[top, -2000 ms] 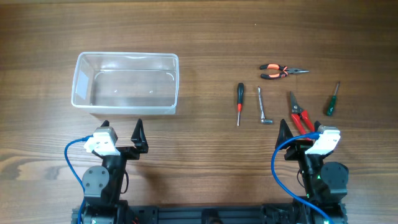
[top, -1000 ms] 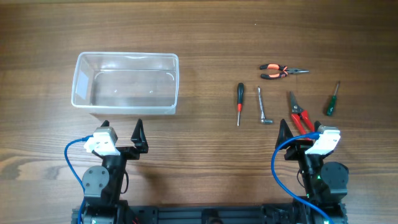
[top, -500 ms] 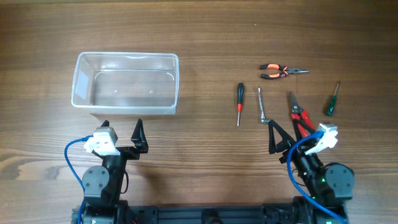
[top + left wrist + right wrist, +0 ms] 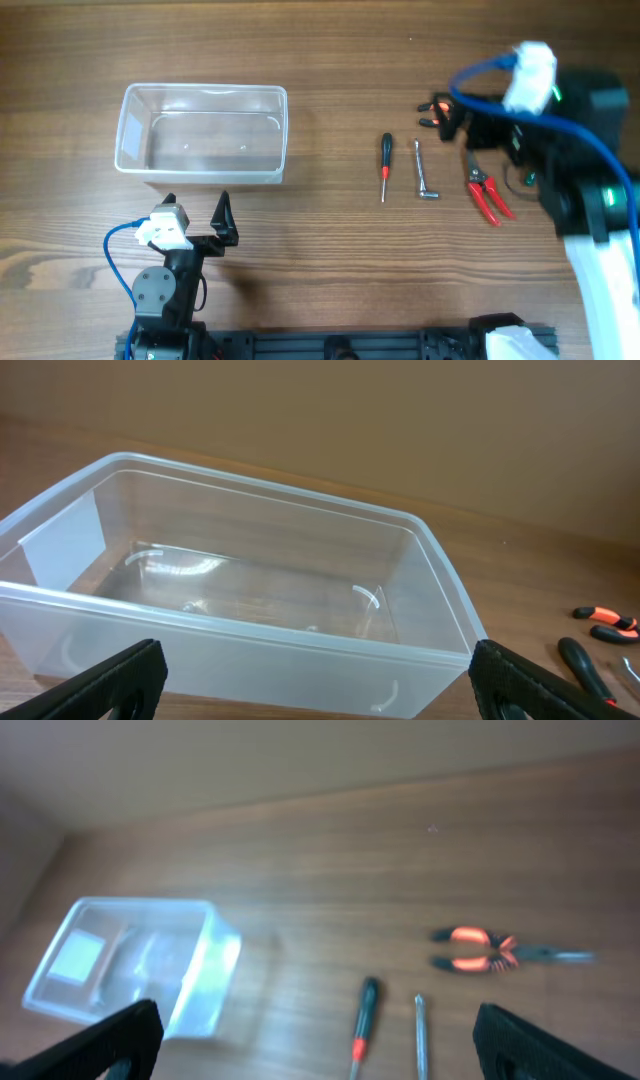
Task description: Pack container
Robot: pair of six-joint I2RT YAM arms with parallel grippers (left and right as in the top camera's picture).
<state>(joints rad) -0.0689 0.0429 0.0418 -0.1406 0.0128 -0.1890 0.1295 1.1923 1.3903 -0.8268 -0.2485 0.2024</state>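
The clear plastic container (image 4: 204, 91) stands empty at the left of the table. My left gripper (image 4: 196, 202) is open and empty just in front of it; the left wrist view shows its near rim (image 4: 250, 628) between the fingers (image 4: 105, 684). My right gripper (image 4: 475, 128) is raised high over the tools at the right, open and empty. Its view (image 4: 320, 1062) looks down on the container (image 4: 205, 970), a black and red screwdriver (image 4: 362, 1018), an L-shaped wrench (image 4: 420, 1038) and orange pliers (image 4: 478, 950).
On the table right of the container lie the screwdriver (image 4: 385, 166), the wrench (image 4: 424, 172), red-handled snips (image 4: 486, 190) and the pliers (image 4: 436, 106), partly under the right arm. The green screwdriver is hidden by that arm.
The right arm has risen from its rest at the table's front and swung out over the tools. The left arm and all the objects have stayed still.
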